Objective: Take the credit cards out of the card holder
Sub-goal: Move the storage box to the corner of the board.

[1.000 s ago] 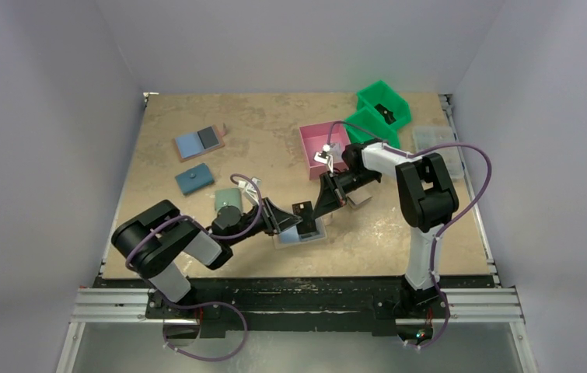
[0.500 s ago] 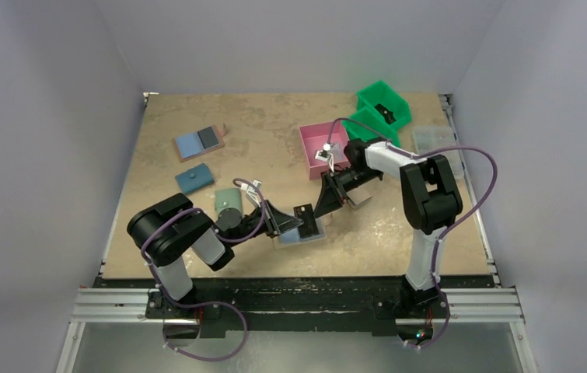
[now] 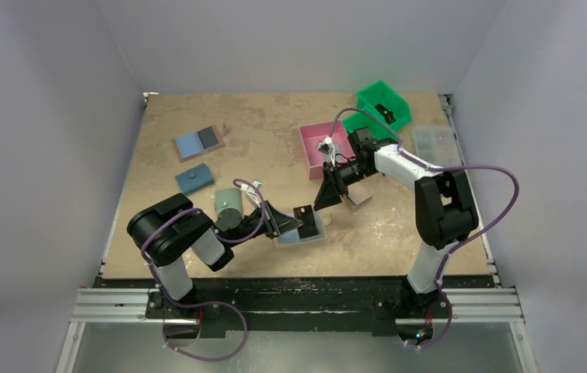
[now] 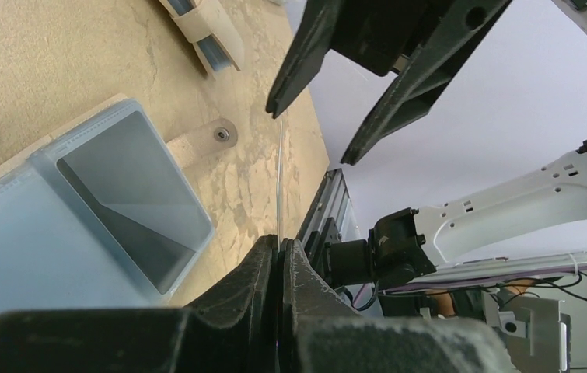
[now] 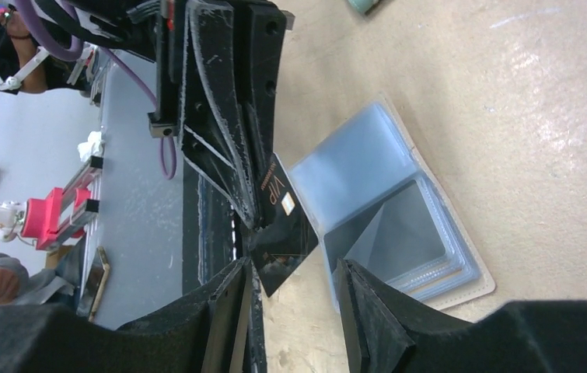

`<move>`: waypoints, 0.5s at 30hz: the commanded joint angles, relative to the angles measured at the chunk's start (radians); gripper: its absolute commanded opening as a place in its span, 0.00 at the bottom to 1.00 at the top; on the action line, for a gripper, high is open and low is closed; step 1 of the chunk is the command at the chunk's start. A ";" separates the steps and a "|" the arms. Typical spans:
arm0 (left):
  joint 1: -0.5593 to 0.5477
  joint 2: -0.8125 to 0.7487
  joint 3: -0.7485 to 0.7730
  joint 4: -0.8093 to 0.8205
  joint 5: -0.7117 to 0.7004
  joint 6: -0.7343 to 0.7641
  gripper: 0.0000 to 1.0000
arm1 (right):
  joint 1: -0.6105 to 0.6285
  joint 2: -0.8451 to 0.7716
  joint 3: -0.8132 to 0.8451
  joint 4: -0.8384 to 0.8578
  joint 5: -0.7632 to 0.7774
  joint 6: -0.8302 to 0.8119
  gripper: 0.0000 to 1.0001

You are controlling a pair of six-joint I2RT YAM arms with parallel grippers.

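The card holder [image 3: 310, 234] lies open on the table, its pale blue and grey clear pockets facing up [image 5: 399, 221] [image 4: 119, 194]. My left gripper [image 3: 291, 221] [image 4: 282, 242] is shut on a black credit card [image 3: 303, 211] with gold lettering [image 5: 282, 225], held roughly flat just above the holder. In the left wrist view the card [image 4: 281, 179] is a thin line rising from the pinched tips. My right gripper [image 3: 326, 200] [image 5: 294, 268] is open, its fingers either side of the card's free corner and not touching it.
A tan folded wallet [image 3: 358, 198] [image 4: 204, 31] lies just right of the holder. At the back stand a pink bin [image 3: 315, 162], green bins [image 3: 393, 101] and a clear box [image 3: 436, 140]. Another holder [image 3: 199, 142], a teal pouch [image 3: 194, 179] and a green item [image 3: 226, 200] lie left.
My left gripper has closed on the card. My right gripper has opened, let go of the card, and its arm has drawn back a little to the right.
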 commanded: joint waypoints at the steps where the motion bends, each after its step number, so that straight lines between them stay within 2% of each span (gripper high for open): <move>1: -0.011 -0.025 0.012 0.197 0.020 0.030 0.00 | 0.010 0.012 -0.001 0.021 0.009 0.017 0.52; 6: -0.022 -0.019 0.039 0.191 0.027 0.040 0.00 | 0.053 0.026 0.003 0.016 0.007 0.016 0.51; 9: -0.025 -0.017 0.047 0.192 0.028 0.041 0.00 | 0.079 0.039 0.010 0.010 0.006 0.018 0.46; 11: -0.024 -0.023 0.044 0.188 0.023 0.043 0.00 | 0.081 0.050 0.028 -0.023 -0.009 -0.007 0.28; 13: -0.025 -0.037 0.032 0.171 0.006 0.050 0.00 | 0.080 0.060 0.053 -0.080 -0.027 -0.056 0.04; 14: -0.026 -0.050 0.027 0.151 -0.007 0.053 0.02 | 0.077 0.060 0.064 -0.101 -0.034 -0.077 0.00; 15: -0.023 -0.067 0.022 0.120 -0.025 0.059 0.09 | 0.074 0.055 0.073 -0.122 -0.036 -0.097 0.00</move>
